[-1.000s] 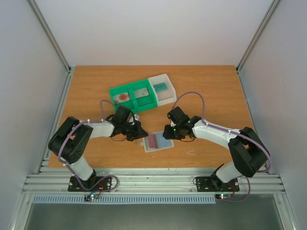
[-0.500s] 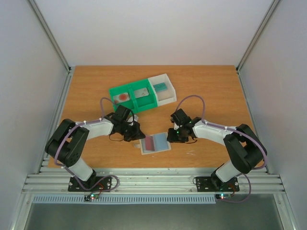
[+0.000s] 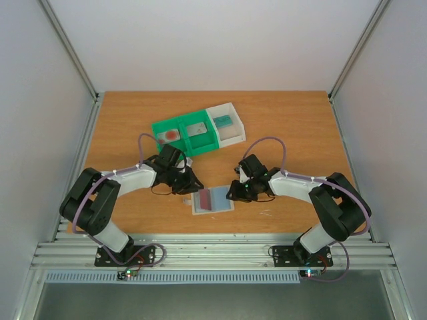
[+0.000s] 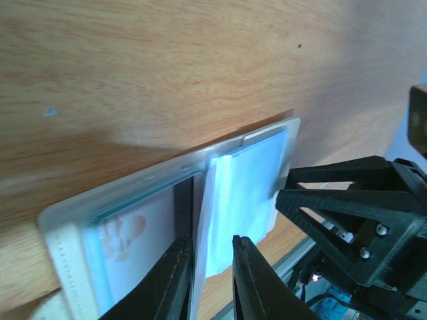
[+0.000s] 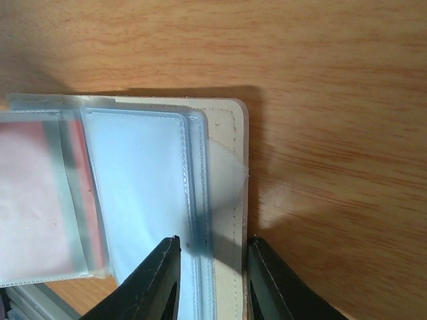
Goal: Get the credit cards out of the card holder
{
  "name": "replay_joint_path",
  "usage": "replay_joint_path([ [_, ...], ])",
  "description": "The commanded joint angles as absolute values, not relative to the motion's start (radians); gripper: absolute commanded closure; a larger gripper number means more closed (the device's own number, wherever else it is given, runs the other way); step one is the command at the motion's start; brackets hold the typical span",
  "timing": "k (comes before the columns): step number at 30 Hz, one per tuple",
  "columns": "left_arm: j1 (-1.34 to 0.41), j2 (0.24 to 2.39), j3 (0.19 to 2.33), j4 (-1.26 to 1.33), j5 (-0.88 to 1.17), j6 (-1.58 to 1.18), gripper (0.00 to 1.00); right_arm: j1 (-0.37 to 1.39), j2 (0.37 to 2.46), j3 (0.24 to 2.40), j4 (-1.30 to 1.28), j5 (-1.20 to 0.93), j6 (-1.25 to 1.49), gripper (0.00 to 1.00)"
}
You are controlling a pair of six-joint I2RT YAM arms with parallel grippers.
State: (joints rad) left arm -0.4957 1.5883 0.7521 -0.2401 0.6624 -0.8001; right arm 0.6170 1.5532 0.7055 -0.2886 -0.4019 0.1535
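- Two grippers flank the card holder (image 3: 223,202), which lies opened flat on the worktop (image 3: 293,133) between them, near the arms' bases.
- Of the pair, the left gripper (image 4: 213,280) looks released. Its jaws are parted a little, and the edge of a clear leaf (image 4: 243,193) stands between them unclamped.
- Opposite it, the right gripper (image 5: 212,280) straddles the holder's beige outer edge. I cannot tell whether it pinches that edge or merely rests there.
- One whitish card (image 3: 205,199) shows in the holder's left pocket, while three cards (image 3: 171,135) lie in the green tray (image 3: 200,143) and the white tray (image 3: 230,137) behind.
- To do this step well, I judge the right side should pin the cover so the holder cannot slide.
- The left jaws should close on the card's exposed edge alone, not the floppy leaf, then draw it out low and straight along the pocket's open side.
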Motion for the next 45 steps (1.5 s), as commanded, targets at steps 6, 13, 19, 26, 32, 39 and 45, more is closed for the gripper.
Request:
replay_joint_path([
  [6,-0.52,1.585,0.753,-0.112,0.731,-0.871,0.78,0.629,1.551,0.683,-0.246,-0.462,0.2,0.72],
  [13,-0.553,1.591,0.723,0.041,0.758,-0.946,0.74,0.628,1.505,0.684,-0.285,-0.408,0.192,0.69],
  [19,-0.567,1.615,0.71,0.085,0.756,-0.97,0.73,0.627,1.432,0.687,-0.355,-0.326,0.174,0.62],
  [26,-0.605,1.668,0.712,0.192,0.778,-1.036,0.69,0.627,1.396,0.692,-0.365,-0.314,0.184,0.6],
  [32,-0.607,1.625,0.718,0.127,0.734,-0.997,0.66,0.627,1.373,0.689,-0.374,-0.31,0.188,0.64],
  [39,-0.606,1.579,0.749,-0.109,0.627,-0.858,0.63,0.628,1.391,0.688,-0.324,-0.376,0.216,0.64],
  [45,-0.603,1.571,0.722,-0.115,0.586,-0.831,0.65,0.634,1.429,0.69,-0.283,-0.433,0.237,0.76],
])
